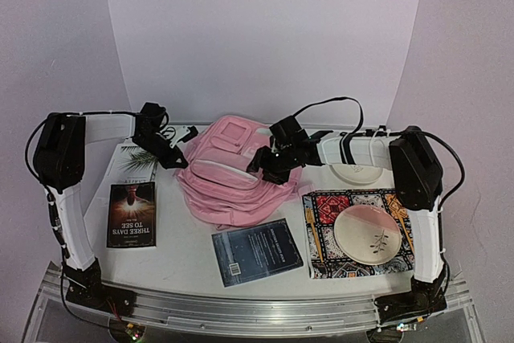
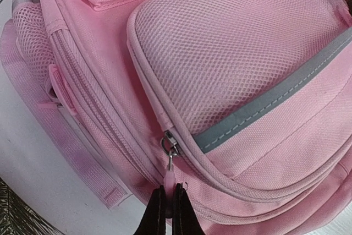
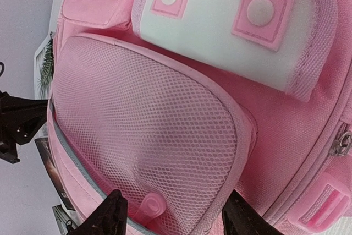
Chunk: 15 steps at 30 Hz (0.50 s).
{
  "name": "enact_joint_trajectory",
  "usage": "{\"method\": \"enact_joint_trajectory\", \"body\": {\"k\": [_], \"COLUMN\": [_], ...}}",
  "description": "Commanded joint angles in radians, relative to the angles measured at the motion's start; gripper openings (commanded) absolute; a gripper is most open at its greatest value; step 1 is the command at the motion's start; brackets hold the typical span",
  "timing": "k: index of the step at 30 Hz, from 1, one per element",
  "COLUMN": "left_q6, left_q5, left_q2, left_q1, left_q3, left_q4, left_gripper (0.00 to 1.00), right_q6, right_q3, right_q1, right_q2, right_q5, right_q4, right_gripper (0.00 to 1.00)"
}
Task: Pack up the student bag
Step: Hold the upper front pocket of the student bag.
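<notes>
At the bottom of the top view, a dark blue book (image 1: 257,251) lies flat on the worktop (image 1: 189,255). To the lower right is a patterned placemat (image 1: 321,234) bearing a plate (image 1: 371,230). At the left lies a black book (image 1: 132,214), with a paler book (image 1: 130,162) just above it. All of these lie outside the bag, so I judge that nothing has been packed yet.

Further back, in the middle of the frame, the student bag (image 1: 229,178) lies on its back with its pockets facing up. In the left wrist view, the left gripper (image 2: 169,195) is pressed together on the pink zip pull (image 2: 170,179) at the bottom centre. The zip track beside the pull looks shut. In the right wrist view, the right gripper (image 3: 173,216) is spread wide at the lower edge over the mesh pocket (image 3: 148,130), with a pink tab (image 3: 148,207) between its fingers, ungripped.

The work appears to be at the opening step. Unzipping, loading the books and closing the bag all remain.
</notes>
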Motion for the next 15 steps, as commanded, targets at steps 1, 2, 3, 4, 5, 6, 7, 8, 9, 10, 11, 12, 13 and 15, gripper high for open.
{"method": "enact_joint_trajectory", "body": {"k": [1, 2, 3, 4, 5, 6, 7, 8, 9, 10, 11, 12, 13, 15], "left_q6": [0.000, -0.009, -0.019, -0.040, -0.062, -0.090, -0.121, -0.160, -0.186, -0.213, -0.241, -0.263, -0.283, -0.317], "left_q5": [-0.032, -0.041, -0.051, -0.066, -0.077, -0.084, -0.093, -0.098, -0.092, -0.089, -0.087, -0.088, -0.095, -0.116], "left_q2": [-0.085, -0.095, -0.105, -0.116, -0.130, -0.142, -0.154, -0.165, -0.180, -0.194, -0.208, -0.220, -0.231, -0.247], "left_q1": [-0.023, -0.028, -0.033, -0.043, -0.051, -0.061, -0.072, -0.077, -0.083, -0.087, -0.089, -0.092, -0.095, -0.097], "left_q3": [-0.028, -0.033, -0.038, -0.044, -0.049, -0.056, -0.065, -0.075, -0.086, -0.103, -0.120, -0.133, -0.144, -0.160], "left_q4": [0.012, 0.011, 0.010, 0.010, 0.010, 0.009, 0.009, 0.009, 0.008, 0.008, 0.008, 0.008, 0.007, 0.007], "left_gripper": [0.00, 0.00, 0.00, 0.00, 0.00, 0.00, 0.00, 0.00, 0.00, 0.00, 0.00, 0.00, 0.00, 0.00], "right_q6": [0.033, 0.038, 0.044, 0.049, 0.056, 0.060, 0.066, 0.072, 0.076, 0.082, 0.087, 0.094, 0.102, 0.120], "right_q3": [0.006, 0.005, 0.004, 0.004, 0.004, 0.005, 0.005, 0.005, 0.004, 0.003, -0.002, -0.007, -0.013, -0.026], "right_q1": [0.002, 0.002, 0.002, 0.002, 0.002, 0.002, 0.002, 0.002, 0.002, 0.002, 0.002, 0.002, 0.002, 0.002], "right_q2": [0.004, 0.004, 0.004, 0.005, 0.008, 0.010, 0.012, 0.014, 0.015, 0.016, 0.017, 0.017, 0.017, 0.015], "right_q5": [0.022, 0.024, 0.026, 0.026, 0.028, 0.029, 0.032, 0.034, 0.038, 0.040, 0.041, 0.041, 0.039, 0.034], "right_q4": [0.019, 0.019, 0.019, 0.019, 0.019, 0.019, 0.020, 0.021, 0.021, 0.025, 0.030, 0.039, 0.050, 0.074], "right_gripper": [0.57, 0.56, 0.56, 0.55, 0.54, 0.53, 0.53, 0.51, 0.49, 0.46, 0.42, 0.37, 0.31, 0.16]}}
